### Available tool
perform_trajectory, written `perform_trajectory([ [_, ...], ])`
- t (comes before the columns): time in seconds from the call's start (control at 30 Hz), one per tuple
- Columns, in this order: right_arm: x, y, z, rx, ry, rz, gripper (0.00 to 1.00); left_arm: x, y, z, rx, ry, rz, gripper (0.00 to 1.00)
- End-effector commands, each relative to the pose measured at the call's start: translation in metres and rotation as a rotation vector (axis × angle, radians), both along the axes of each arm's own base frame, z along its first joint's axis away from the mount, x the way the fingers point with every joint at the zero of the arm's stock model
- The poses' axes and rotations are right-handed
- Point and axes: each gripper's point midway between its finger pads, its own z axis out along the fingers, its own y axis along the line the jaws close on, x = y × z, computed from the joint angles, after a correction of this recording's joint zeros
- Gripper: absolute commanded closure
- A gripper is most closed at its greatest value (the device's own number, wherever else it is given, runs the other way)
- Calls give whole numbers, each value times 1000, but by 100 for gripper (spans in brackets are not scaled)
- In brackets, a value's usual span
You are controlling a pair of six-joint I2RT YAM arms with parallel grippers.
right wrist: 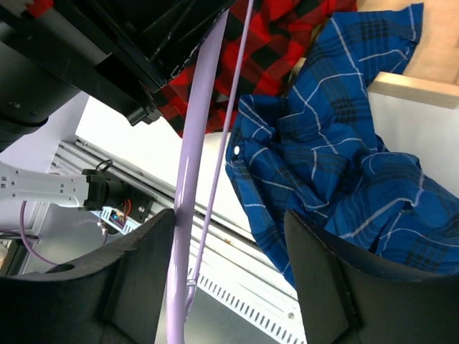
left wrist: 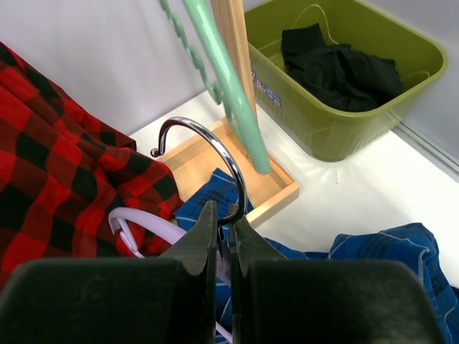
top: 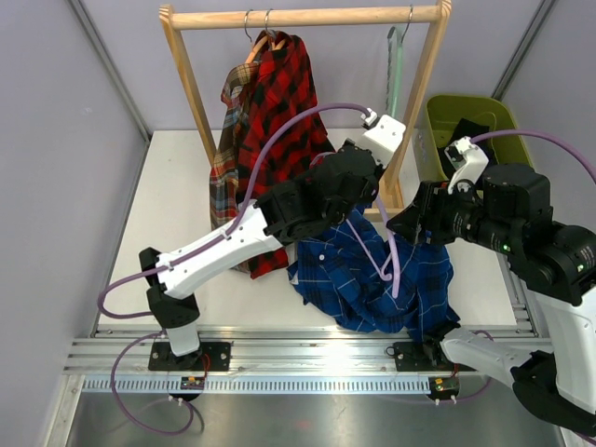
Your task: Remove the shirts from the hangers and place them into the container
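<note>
Three pale grey walls (top: 56, 140) box in my white worktop (top: 177, 186), and a slotted metal rail (top: 298, 358) runs along its near edge under the arm bases. At the back stands a wooden rack (top: 307, 17). On its left end hang the brown-tan plaid shirt (top: 223, 177) and, just beside it, the red-black plaid shirt (top: 279, 112), on a wood-coloured hanger (top: 256, 48).

My left arm lies across the front of the red plaid. The left gripper (left wrist: 224, 215) has its jaws pressed together on the metal hook of the lilac hanger (left wrist: 143, 222).

Below it the blue checked shirt (top: 372, 279) lies crumpled on the worktop. It is off the rack and outside the container.

The pale green hanger (top: 396, 65) hangs bare at the rail's right end. The rack's right post and its flat base (left wrist: 215, 161) stand between the blue shirt and the olive container (top: 436, 121), where the black shirt (top: 466, 128) already lies.

Over the blue shirt's right side, the right gripper (right wrist: 229, 215) has its jaws spread. The lilac hanger's bar runs between them, close against one finger.
</note>
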Motion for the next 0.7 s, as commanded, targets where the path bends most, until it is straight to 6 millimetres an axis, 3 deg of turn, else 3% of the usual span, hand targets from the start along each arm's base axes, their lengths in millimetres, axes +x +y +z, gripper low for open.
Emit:
perform_trajectory([
  [0.0,0,7,-4,7,6,41,33,0,-7,26,-72,-30,-4,100],
  [0.27,5,12,-4,7,5,52,37,3,-22,13,-44,-5,-21,100],
  [0.43,8,17,-12,2,32,65,43,1,-28,17,-45,-11,-33,100],
  [0.67,10,11,-17,-33,43,38,70,0,-30,17,-44,-12,-44,100],
])
